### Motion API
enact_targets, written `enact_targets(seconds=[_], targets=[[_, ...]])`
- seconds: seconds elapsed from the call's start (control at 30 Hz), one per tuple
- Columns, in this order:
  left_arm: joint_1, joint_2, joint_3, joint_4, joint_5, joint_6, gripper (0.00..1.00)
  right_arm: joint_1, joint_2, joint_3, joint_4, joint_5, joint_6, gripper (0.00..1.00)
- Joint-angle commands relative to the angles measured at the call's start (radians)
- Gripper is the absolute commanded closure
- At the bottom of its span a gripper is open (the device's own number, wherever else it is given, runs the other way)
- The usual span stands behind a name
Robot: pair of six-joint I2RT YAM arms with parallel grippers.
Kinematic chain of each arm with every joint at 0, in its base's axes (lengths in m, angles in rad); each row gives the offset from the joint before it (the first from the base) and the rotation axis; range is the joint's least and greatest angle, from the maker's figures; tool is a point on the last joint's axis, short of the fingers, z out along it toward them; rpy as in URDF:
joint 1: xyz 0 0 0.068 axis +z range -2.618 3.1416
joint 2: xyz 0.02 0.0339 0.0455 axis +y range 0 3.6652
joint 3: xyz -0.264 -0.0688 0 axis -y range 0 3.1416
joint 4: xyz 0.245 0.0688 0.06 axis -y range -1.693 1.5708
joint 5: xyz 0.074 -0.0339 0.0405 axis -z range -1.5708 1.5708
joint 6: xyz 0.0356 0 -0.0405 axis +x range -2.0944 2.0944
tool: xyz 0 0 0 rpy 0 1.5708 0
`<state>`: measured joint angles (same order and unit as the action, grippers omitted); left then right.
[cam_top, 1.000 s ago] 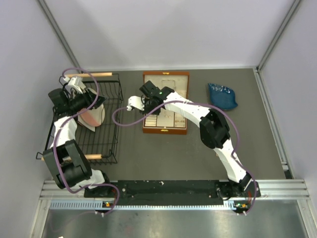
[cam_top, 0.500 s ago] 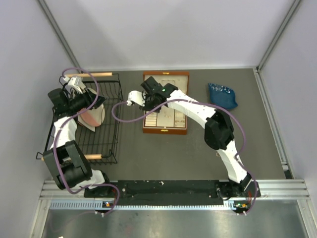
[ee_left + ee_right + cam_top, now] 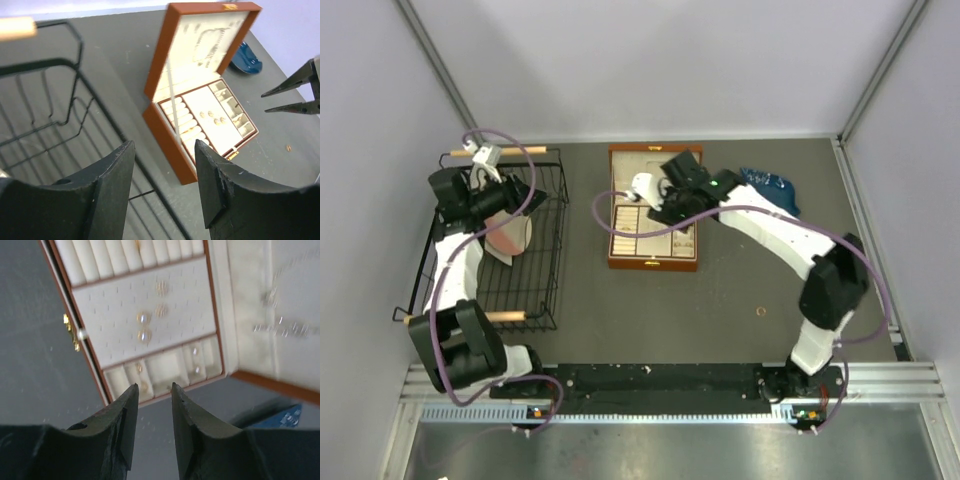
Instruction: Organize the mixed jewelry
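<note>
Desk (image 3: 700,320): wire basket (image 3: 558,240) at left, wooden box (image 3: 653,263) mid, lid up. L gripper (image 3: 162,147) hangs over basket, fingers fairly wide, nothing betw. them. R gripper (image 3: 154,387) above box's right side, fingers narrow, empty. Chain necklace (image 3: 212,40) sits against lid lining. One gold ring (image 3: 760,311) on bare desk, well apart from box; 2nd ring: can't tell. Risks: ring is tiny & flat, so fingers may skid it away or jam on desk. R arm swinging low cd clip lid & shut box.

Left gripper (image 3: 163,150) jaws wide apart; right gripper (image 3: 154,388) jaws narrowly parted, angled downward.
</note>
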<state>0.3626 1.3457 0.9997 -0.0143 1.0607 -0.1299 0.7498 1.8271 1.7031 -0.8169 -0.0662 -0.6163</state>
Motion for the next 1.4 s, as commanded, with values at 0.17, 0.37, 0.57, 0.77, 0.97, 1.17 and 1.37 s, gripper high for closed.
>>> enact_targets(seconds=[0.17,0.37,0.57,0.77,0.97,1.17,1.37], targets=[[-0.26,-0.135,0.083,-0.185,-0.102,0.26,0.41,-0.161,-0.478,-0.5,0.002,-0.06,0.064,0.68],[-0.456,-0.146,0.079,-0.269,-0.139,0.337,0.39,-0.234,-0.691,-0.808,0.005,-0.026,-0.005,0.73],[-0.528,-0.114,0.079,-0.271,-0.142,0.349,0.39,-0.27,-0.798,-0.974,0.025,-0.001,-0.092,0.73],[-0.554,-0.069,0.096,-0.306,-0.148,0.381,0.38,-0.27,-0.819,-1.065,0.053,0.025,-0.171,0.71],[-0.565,-0.045,0.102,-0.317,-0.151,0.397,0.38,-0.271,-0.79,-1.099,0.073,0.036,-0.223,0.7],[-0.565,-0.03,0.102,-0.317,-0.156,0.401,0.39,-0.271,-0.776,-1.125,0.094,0.04,-0.267,0.7],[-0.565,-0.011,0.109,-0.319,-0.16,0.403,0.39,-0.271,-0.747,-1.152,0.12,0.037,-0.299,0.7]])
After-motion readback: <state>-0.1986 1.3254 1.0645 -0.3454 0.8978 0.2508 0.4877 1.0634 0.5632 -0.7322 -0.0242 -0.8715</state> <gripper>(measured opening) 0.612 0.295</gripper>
